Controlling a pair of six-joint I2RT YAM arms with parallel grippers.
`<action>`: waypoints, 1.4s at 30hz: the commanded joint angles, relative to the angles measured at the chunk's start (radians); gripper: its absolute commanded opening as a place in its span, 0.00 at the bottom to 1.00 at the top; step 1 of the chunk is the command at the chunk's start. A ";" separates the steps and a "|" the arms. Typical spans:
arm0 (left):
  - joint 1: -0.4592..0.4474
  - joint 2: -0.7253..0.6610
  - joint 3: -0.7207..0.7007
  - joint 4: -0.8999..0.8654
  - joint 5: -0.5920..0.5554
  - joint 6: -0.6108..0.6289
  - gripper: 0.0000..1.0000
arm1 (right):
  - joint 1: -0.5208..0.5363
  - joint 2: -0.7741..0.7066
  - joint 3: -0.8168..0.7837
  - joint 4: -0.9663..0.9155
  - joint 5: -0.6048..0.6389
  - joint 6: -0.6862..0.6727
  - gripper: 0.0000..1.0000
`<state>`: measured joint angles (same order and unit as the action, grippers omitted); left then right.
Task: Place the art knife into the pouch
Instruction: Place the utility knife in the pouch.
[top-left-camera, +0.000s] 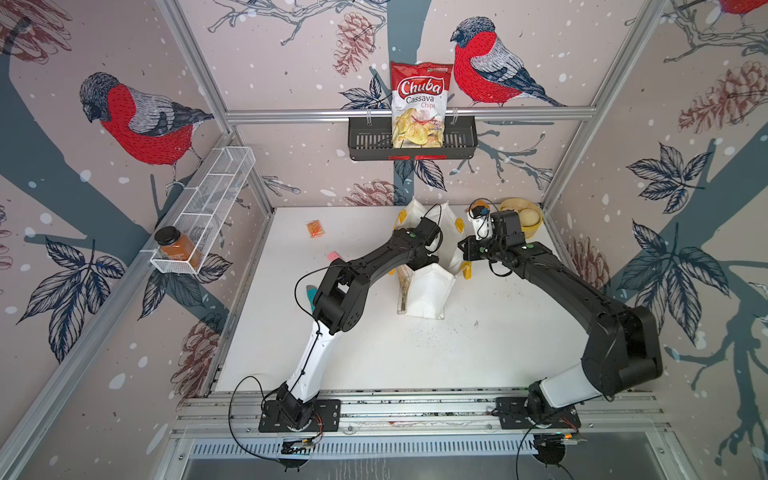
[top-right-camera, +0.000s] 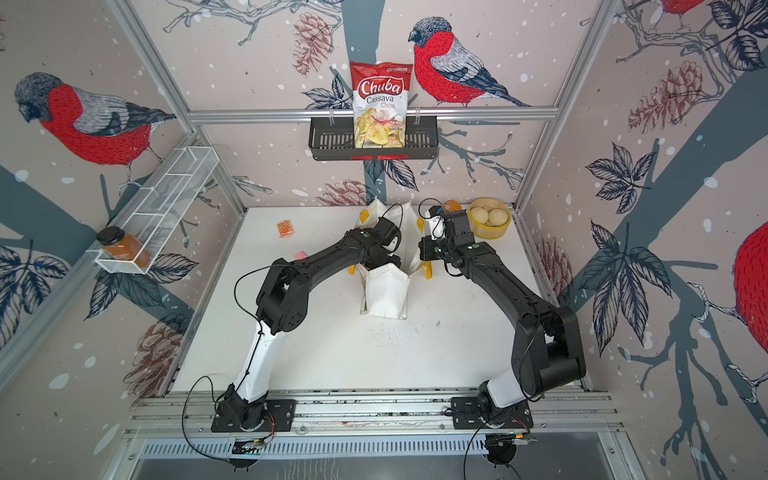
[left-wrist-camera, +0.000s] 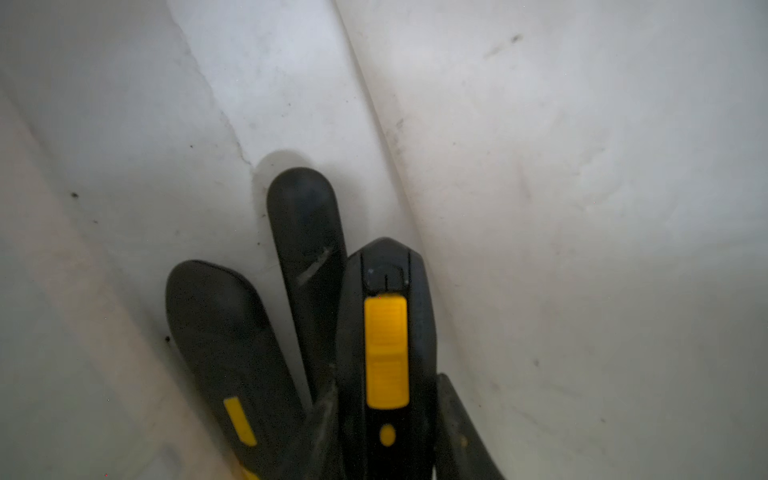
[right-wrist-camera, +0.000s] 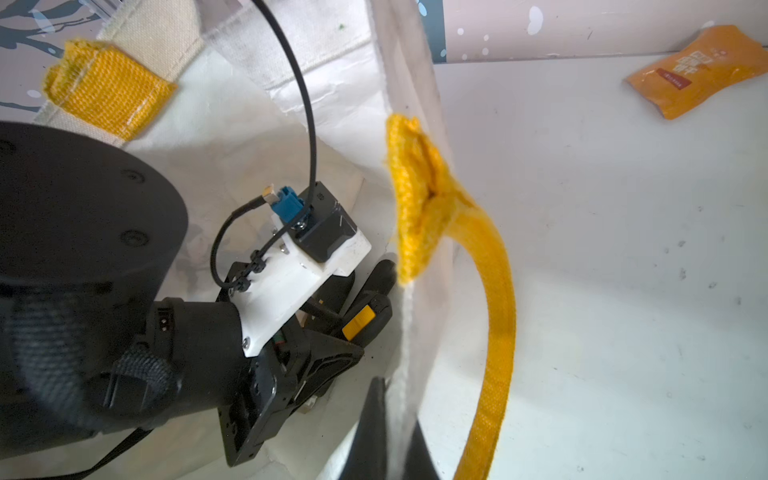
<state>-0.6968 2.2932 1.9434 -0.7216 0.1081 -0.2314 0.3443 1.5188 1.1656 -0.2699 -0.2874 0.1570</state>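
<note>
Right claw (right-wrist-camera: 397, 411) is pinching the white fabric tote pouch (top-left-camera: 430, 291) by its rim, I guess to prop it open for left claw (left-wrist-camera: 374, 278) beside it, inside, clamping the black yellow-slider art knife (left-wrist-camera: 386, 353).

There are two robot arms (top-left-camera: 332, 299) (top-left-camera: 582, 299), one white cloth bag (top-left-camera: 428, 295), one black knife (left-wrist-camera: 386, 345) with a yellow slider, and one yellow bowl (top-right-camera: 490, 235) with two pale round lumps (top-right-camera: 478, 215) (top-right-camera: 496, 216) showing in it. There are also two orange packets (top-right-camera: 285, 228) (top-right-camera: 452, 205), one small pink thing (top-left-camera: 333, 255) and one teal thing (top-left-camera: 311, 296). Higher up are one black basket (top-left-camera: 365, 141), one bag of chips (top-left-camera: 419, 104), one white wire rack (top-left-camera: 216, 195) and one jar (top-left-camera: 176, 245).
</note>
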 joint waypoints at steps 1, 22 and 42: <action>-0.001 0.006 -0.019 0.000 -0.032 0.017 0.28 | 0.001 -0.006 0.002 0.006 0.007 -0.003 0.00; 0.034 0.022 -0.065 -0.011 -0.105 0.038 0.29 | -0.041 -0.048 -0.024 0.008 0.042 0.004 0.00; 0.059 -0.012 -0.121 0.013 -0.134 0.038 0.46 | -0.055 -0.066 -0.029 0.009 0.039 0.012 0.00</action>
<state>-0.6487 2.2829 1.8355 -0.6170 0.0563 -0.2020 0.2916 1.4647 1.1328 -0.2974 -0.2657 0.1627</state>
